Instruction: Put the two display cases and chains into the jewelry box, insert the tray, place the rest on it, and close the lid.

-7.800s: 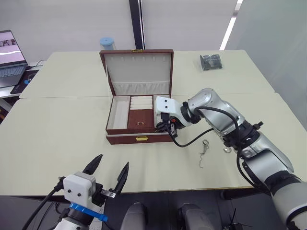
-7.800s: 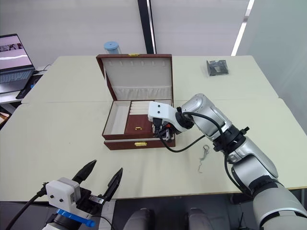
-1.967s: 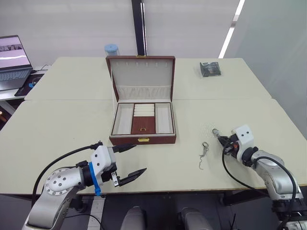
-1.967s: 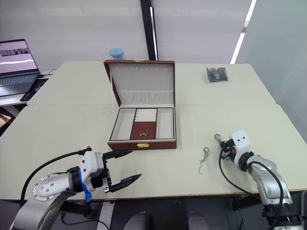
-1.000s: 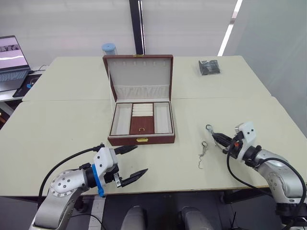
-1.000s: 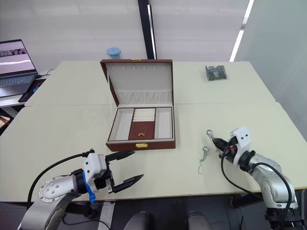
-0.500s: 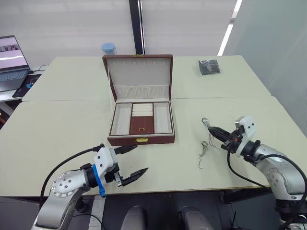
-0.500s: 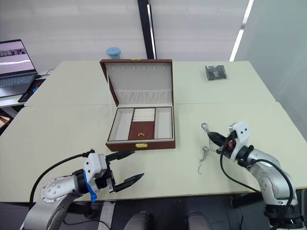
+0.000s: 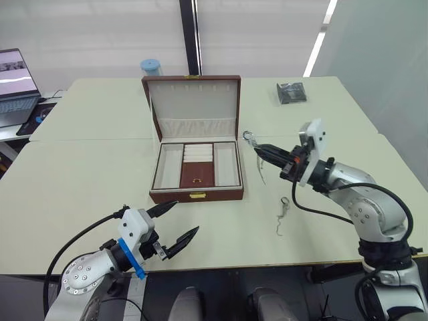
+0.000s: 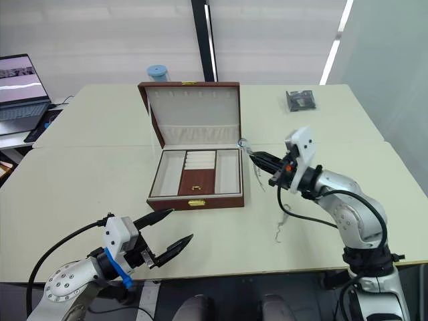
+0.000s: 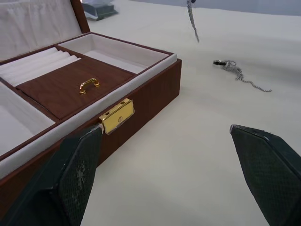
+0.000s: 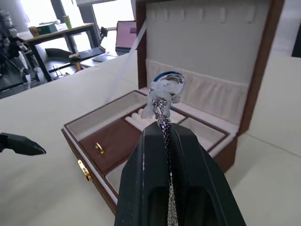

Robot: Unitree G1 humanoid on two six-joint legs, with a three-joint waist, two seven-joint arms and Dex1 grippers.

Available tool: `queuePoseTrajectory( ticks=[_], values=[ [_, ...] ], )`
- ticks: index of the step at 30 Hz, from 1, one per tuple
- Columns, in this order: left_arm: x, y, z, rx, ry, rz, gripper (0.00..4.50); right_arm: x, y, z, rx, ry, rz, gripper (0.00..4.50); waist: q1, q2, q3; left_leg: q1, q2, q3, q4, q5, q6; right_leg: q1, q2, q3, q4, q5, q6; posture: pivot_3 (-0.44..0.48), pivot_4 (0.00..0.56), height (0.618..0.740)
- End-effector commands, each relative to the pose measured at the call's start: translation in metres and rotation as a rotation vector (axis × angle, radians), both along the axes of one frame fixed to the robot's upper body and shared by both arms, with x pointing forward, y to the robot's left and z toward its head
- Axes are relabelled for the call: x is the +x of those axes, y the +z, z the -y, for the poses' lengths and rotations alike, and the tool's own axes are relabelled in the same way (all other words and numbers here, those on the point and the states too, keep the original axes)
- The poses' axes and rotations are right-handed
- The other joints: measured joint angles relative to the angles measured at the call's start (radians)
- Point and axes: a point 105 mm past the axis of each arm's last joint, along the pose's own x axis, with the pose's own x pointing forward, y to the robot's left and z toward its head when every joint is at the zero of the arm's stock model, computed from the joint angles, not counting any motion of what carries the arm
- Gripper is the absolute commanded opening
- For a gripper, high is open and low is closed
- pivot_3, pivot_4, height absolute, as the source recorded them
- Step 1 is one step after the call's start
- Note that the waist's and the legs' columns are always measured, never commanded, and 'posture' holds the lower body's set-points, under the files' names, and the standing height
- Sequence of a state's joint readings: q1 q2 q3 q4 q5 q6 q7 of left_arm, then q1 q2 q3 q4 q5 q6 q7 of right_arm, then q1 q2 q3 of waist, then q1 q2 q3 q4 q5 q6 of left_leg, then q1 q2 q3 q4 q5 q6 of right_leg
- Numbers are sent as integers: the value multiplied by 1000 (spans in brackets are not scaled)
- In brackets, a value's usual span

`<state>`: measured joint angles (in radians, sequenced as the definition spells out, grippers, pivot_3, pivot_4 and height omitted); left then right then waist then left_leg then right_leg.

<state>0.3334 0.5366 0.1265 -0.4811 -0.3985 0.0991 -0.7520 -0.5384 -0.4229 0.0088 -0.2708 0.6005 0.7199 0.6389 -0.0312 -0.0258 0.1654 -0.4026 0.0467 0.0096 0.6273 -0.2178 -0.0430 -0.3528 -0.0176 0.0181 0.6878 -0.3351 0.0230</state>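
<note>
Desk (image 9: 87,174): pale cream, carrying the open jewelry box (image 9: 196,172).
Right gripper (image 9: 257,149): jaws pinching a chain (image 12: 164,123).
Left gripper (image 9: 175,224): jaws spread, empty.
Room: laptop (image 9: 15,83) at the left.

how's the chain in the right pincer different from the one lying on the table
The held chain hangs in the air beside the jewelry box, pinched in the shut right pincer. The loose chain lies slack on the table, untouched and farther from the box. Both are thin and silvery.

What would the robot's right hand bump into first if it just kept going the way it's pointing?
Probably the open jewelry box: the right hand, shut on a chain, points at its right side, though height above it is unclear.
</note>
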Motion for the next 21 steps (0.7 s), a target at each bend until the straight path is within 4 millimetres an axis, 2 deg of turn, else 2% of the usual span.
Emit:
queuePoseTrajectory(
  ticks=[1, 12, 21],
  values=[
    [-7, 11, 1, -24, 49, 42, 4500, 1, 10, -22, -3, 74, 34, 27, 1, 0, 0, 0, 0, 0, 0, 0, 0, 0, 0, 0, 0, 0, 0, 0, 150, 740],
    [-30, 7, -8, -46, 247, 41, 4500, 10, 17, -85, 33, 269, 31, 27, -3, 0, 1, -2, 0, -1, 0, 0, 0, -1, -1, -1, -1, 0, 0, 0, 150, 740],
    [-46, 8, -13, -71, 386, 50, 4500, 18, 23, -123, 53, 339, 38, 27, -1, 1, 1, -3, 0, -1, -1, 0, 0, -2, -1, -1, -2, 0, -1, 0, 150, 740]
  ],
)
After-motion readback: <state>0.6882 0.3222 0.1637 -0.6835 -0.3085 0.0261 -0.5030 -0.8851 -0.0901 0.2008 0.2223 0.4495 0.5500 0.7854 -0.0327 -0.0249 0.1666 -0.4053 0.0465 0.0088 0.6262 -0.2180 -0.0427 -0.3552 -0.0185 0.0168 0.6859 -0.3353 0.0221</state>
